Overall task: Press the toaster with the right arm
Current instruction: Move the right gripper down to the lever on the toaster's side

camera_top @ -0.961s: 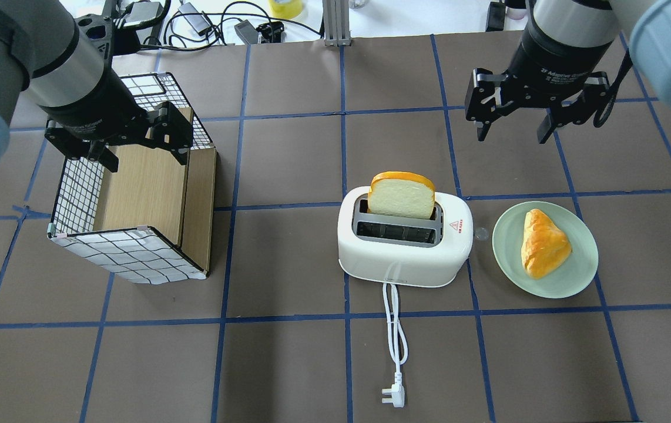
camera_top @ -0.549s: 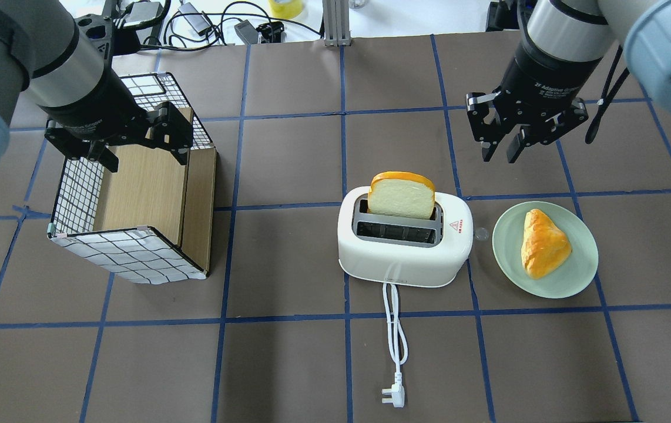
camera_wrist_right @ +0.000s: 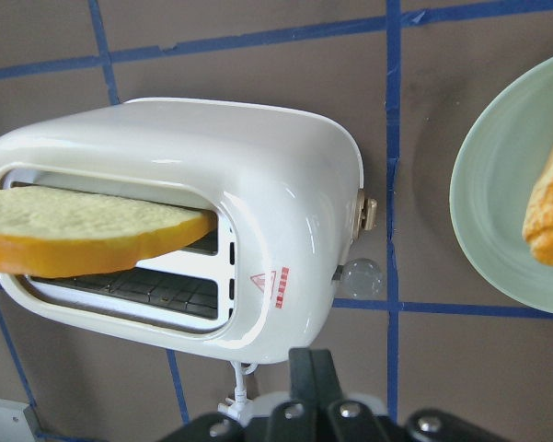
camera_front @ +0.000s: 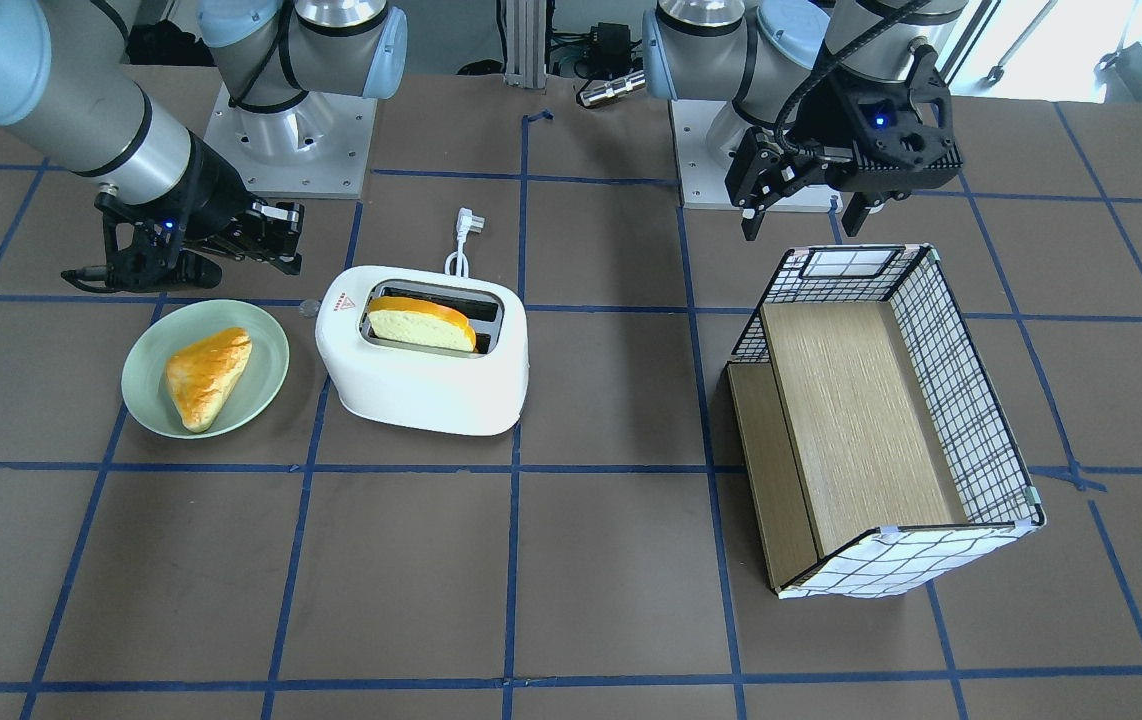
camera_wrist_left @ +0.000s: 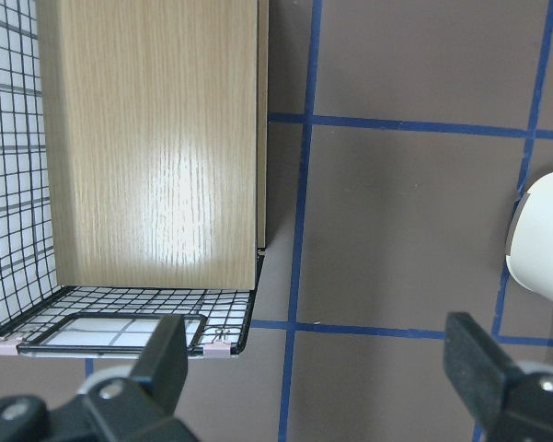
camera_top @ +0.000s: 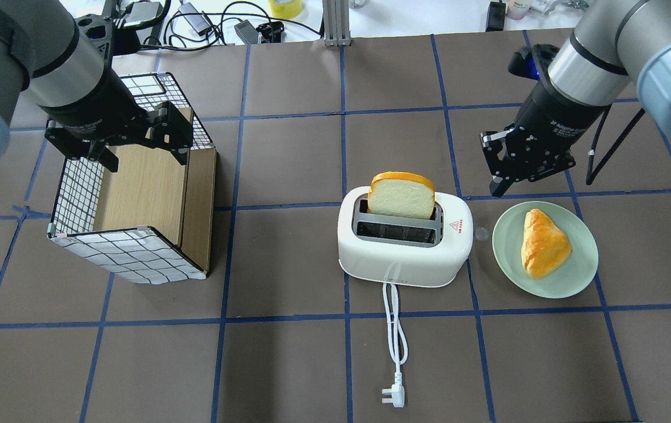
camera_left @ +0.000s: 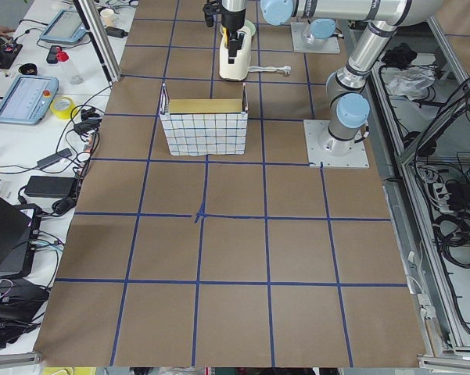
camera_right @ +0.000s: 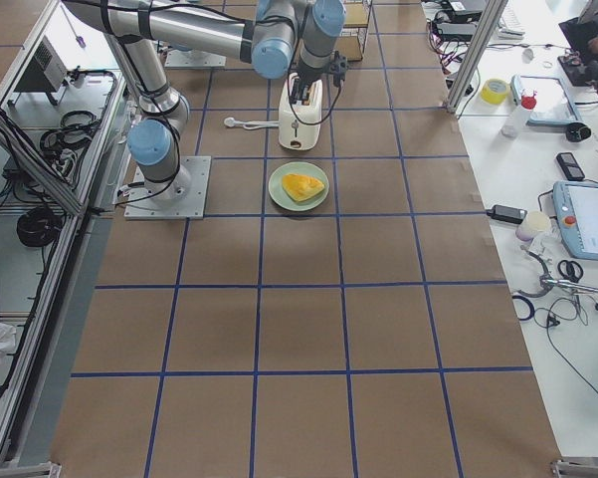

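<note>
Hovering over a brown bench (camera_top: pixel 288 364) gridded with blue tape, the right pincer (camera_top: pixel 497 187) had its two fingers pressed together with nothing between them. It hung from the right arm (camera_top: pixel 594 76), tilted down toward the toaster (camera_top: pixel 400 258) but apart from it, near the gap between toaster and plate (camera_top: pixel 576 279).

The toaster stood near the middle of the bench, white and rounded, its two slots facing up. A bread slice (camera_top: pixel 401 197) stood upright in the far slot, well proud of the top; the near slot showed only its grille. A red triangle (camera_top: pixel 455 225) marked the end nearest the plate, and the right wrist view showed a small knob (camera_wrist_right: pixel 366 214) on that same end. The cord (camera_top: pixel 394 329) ran from the toaster's near side toward the robot and ended in a plug (camera_top: pixel 393 395) lying flat.

The pale green plate sat just beside the toaster on the robot's right, carrying a golden pastry (camera_top: pixel 543 244).

Well apart on the robot's left, the left pincer (camera_top: pixel 146 157) hung with fingers spread wide, empty, above a wire basket (camera_top: pixel 130 255) with wooden panels.
</note>
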Motion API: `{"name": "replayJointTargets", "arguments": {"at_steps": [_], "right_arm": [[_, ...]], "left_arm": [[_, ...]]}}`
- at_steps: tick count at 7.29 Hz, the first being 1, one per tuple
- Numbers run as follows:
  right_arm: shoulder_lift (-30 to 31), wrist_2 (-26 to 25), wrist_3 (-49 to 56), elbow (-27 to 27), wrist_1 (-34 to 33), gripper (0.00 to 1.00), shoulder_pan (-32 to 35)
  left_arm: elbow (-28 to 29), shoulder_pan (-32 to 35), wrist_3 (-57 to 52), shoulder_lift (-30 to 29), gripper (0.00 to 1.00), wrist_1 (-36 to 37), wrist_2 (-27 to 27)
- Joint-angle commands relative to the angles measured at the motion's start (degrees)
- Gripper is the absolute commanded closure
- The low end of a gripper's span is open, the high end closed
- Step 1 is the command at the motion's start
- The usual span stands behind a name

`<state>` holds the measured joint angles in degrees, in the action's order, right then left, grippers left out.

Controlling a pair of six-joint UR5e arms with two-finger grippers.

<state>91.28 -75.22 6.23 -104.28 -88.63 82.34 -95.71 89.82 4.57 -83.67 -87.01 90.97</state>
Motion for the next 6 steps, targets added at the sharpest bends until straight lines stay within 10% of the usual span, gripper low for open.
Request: {"name": "replayJointTargets", "arguments": {"at_steps": [1, 6], "right_arm": [[0.0, 1.7, 4.5, -8.3, -7.4, 1.0, -2.9], [-1.0, 4.6, 4.9, -12.6, -12.9, 1.0, -4.7]], "left_arm": [[0.0, 0.0, 0.0, 0.0, 0.0, 0.0, 0.0], [0.0, 0.0, 0.0, 0.0, 0.0, 0.0, 0.0]]}}
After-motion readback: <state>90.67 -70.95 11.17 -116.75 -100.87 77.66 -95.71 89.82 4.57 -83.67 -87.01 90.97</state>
